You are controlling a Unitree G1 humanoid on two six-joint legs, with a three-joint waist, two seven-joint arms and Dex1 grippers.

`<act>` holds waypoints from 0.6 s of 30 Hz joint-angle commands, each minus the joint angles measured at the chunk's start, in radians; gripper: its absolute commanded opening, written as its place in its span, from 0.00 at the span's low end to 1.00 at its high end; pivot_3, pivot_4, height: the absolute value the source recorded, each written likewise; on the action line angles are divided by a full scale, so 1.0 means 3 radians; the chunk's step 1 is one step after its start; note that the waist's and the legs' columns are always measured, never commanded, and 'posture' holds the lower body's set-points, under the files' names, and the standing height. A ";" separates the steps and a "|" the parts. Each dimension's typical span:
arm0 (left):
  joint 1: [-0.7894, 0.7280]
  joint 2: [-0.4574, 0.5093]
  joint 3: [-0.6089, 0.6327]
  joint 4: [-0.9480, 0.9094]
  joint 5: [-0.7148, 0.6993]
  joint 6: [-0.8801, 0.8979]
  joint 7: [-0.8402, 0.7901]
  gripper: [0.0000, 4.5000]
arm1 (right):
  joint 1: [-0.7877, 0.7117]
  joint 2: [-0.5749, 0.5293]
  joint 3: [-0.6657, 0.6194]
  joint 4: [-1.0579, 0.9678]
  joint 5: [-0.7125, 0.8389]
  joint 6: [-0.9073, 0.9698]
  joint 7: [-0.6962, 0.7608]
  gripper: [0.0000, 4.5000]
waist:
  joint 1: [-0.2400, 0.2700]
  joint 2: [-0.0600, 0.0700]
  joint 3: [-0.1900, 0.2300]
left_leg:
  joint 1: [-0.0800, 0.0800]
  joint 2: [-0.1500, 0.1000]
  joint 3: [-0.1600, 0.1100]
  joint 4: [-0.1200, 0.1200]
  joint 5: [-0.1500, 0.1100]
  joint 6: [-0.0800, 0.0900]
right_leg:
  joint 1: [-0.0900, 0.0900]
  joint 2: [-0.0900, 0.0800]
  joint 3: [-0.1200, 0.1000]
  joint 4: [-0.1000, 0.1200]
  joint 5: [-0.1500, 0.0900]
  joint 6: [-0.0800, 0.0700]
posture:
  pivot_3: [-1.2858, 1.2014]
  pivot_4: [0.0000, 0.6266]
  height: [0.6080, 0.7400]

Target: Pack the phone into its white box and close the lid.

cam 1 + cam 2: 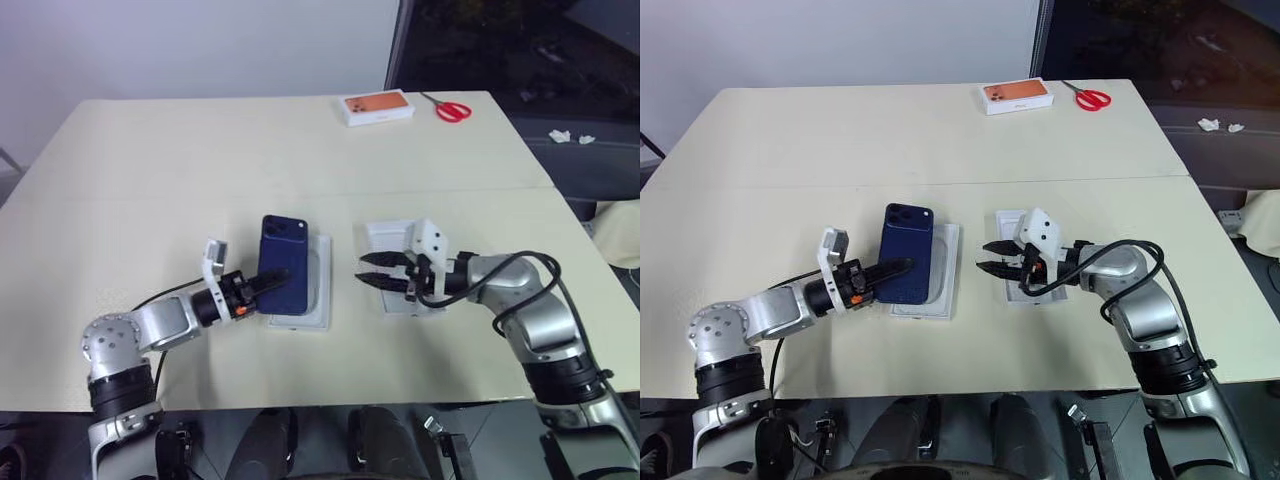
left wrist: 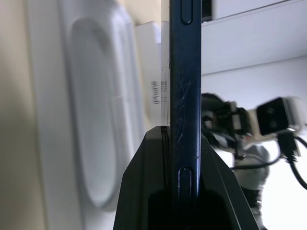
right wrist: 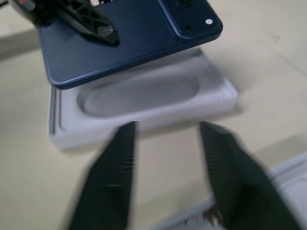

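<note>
Blue phone [image 1: 284, 264] pinched in the left fingers [image 1: 268, 282] above a white insert [image 3: 144, 103]; right fingers [image 1: 375, 270] spread, holding nothing.

Beige table [image 1: 200, 150]: boxes, scissors [image 1: 452, 108]

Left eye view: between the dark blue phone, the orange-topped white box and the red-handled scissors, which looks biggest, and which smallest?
1. The slim dark blue glossy phone, nearest the camera, which may flatter it.
2. The white box with the orange top, far back on the table.
3. The red-handled scissors, beside that box and clearly smaller than it.
</note>
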 commanded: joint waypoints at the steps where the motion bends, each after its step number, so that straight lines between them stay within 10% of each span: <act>1: -0.0077 -0.0015 -0.0093 -0.0064 -0.0015 -0.0136 -0.0040 0.00 | 0.0037 -0.0048 -0.0090 -0.0196 0.0078 -0.0068 -0.0027 0.75 | 0.0000 -0.0001 0.0001 | 0.0000 0.0000 0.0000 0.0001 0.0000 0.0000 | 0.0001 0.0000 0.0000 0.0000 0.0000 0.0000 | 0.52 0.24 1.00; 18: 0.0016 -0.0042 -0.0286 0.0003 0.0118 -0.0359 -0.0066 0.00 | -0.0069 0.0035 -0.0137 -0.0148 0.0240 -0.0003 -0.0144 0.81 | 0.0000 -0.0003 0.0003 | 0.0000 0.0000 -0.0001 0.0003 0.0000 0.0000 | 0.0002 0.0000 -0.0001 0.0000 0.0000 0.0000 | 0.52 0.24 1.00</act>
